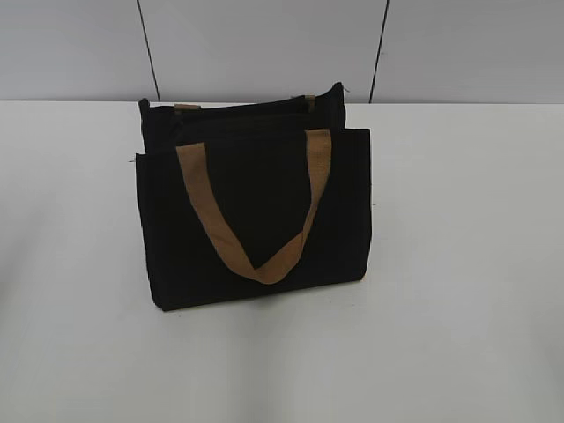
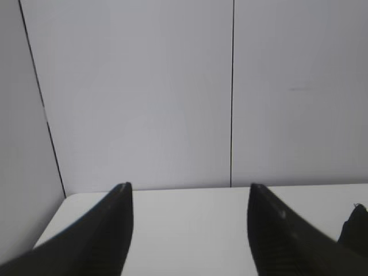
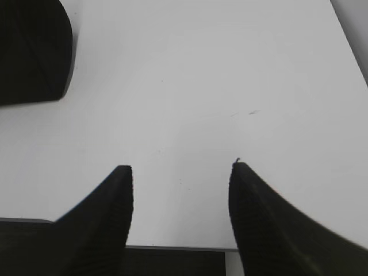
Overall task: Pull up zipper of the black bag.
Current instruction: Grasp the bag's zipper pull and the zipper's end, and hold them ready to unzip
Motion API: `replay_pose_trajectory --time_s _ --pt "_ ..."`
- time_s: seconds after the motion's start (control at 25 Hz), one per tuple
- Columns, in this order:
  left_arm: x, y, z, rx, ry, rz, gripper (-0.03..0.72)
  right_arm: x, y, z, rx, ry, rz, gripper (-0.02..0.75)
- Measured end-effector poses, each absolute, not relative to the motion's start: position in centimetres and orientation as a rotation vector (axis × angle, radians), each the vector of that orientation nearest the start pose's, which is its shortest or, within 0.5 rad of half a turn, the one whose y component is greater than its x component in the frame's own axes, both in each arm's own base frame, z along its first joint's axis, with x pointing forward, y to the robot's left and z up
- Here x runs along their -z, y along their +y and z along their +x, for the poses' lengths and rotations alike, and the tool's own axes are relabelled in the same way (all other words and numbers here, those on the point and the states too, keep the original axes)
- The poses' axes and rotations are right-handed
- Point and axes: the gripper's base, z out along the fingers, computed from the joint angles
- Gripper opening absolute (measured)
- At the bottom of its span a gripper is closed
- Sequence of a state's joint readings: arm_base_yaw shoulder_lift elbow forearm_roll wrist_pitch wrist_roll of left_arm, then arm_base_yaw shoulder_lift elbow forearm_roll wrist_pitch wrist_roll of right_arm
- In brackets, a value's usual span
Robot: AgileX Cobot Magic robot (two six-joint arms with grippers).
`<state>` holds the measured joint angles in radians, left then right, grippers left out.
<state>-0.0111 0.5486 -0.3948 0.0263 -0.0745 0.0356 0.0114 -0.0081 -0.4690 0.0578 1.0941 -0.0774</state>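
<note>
The black bag [image 1: 256,220] stands upright in the middle of the white table in the exterior view, with a tan strap handle [image 1: 256,207] hanging down its front. The zipper [image 1: 242,112] is a dark line along the top rim; its pull is too small to make out. Neither gripper shows in the exterior view. My left gripper [image 2: 188,198] is open and empty over the table's far left corner, with a corner of the bag [image 2: 356,227] at the right edge. My right gripper [image 3: 181,172] is open and empty above bare table, with the bag's corner [image 3: 31,52] at the upper left.
A grey panelled wall [image 1: 264,44] with dark seams runs behind the table. The table's left edge [image 2: 52,224] shows in the left wrist view, and its near edge [image 3: 178,247] lies just under the right gripper.
</note>
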Motion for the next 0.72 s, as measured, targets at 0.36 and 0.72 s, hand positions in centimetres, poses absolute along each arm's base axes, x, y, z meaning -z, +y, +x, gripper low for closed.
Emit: replay_pose_trajectory --time_s 0.36,0.72 --pt "-23.6 -1.7 22.0 0.148 1.789 0.136 0.326 -26.6 0.5 -0.4 -0.03 2.097 -0.096 0.41" --pt "-17.3 -3.4 25.8 0.478 1.888 0.548 0.32 -26.6 0.5 -0.4 -0.031 2.097 -0.096 0.41"
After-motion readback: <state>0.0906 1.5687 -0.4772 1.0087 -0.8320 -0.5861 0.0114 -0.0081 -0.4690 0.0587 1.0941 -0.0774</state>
